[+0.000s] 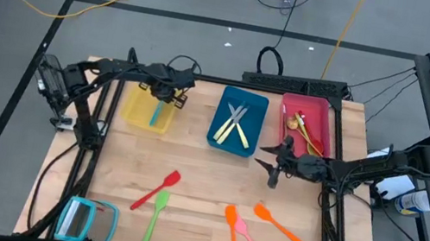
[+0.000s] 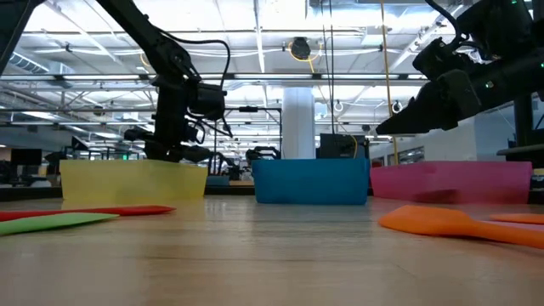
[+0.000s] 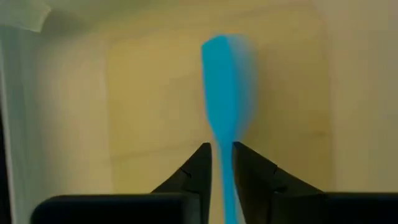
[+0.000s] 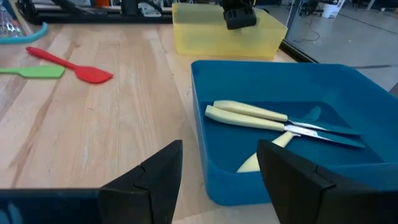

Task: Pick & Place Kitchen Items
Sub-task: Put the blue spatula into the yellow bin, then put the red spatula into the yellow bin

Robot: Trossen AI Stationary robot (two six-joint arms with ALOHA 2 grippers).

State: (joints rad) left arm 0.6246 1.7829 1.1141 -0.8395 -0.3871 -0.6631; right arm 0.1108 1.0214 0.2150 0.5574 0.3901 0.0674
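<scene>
I had the left claw [image 1: 163, 97] down inside the yellow tray [image 1: 137, 112], its fingers [image 3: 198, 167] narrowly apart on either side of the handle of the blue spatula [image 3: 226, 99], though I could not tell whether they were gripping it. My right claw [image 1: 267, 162] hung with its fingers spread wide and nothing between them, just beside the blue tray [image 4: 292, 81], where the cream-handled knives [image 4: 249, 115] lay. Red [image 1: 156, 188], green [image 1: 155, 216], pink [image 1: 251, 240] and orange [image 1: 277, 223] utensils lay on the bench [image 1: 205, 180].
</scene>
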